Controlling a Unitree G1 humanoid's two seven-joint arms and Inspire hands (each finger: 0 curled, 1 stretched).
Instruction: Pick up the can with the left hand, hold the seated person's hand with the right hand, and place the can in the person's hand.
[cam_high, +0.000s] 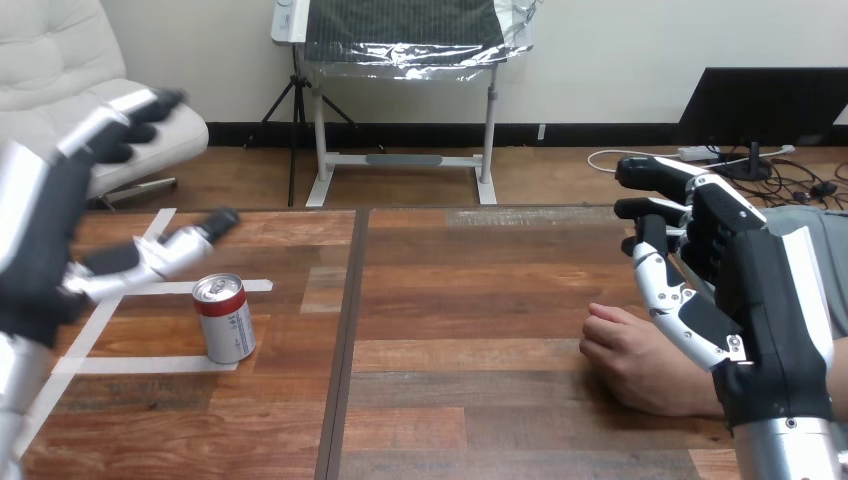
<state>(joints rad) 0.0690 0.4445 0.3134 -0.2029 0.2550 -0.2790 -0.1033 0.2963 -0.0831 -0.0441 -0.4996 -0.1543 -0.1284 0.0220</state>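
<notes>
the can (225, 318) stands upright on the table (470, 300), just right of the left hand (60, 230), whose spread fingers hold nothing.

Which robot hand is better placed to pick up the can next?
Left. The left robot hand hovers open right beside the upright can; the right robot hand is far from it, by the person's hand.

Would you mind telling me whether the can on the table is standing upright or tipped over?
Upright: the can stands on its base on the table, silver top facing up.
</notes>
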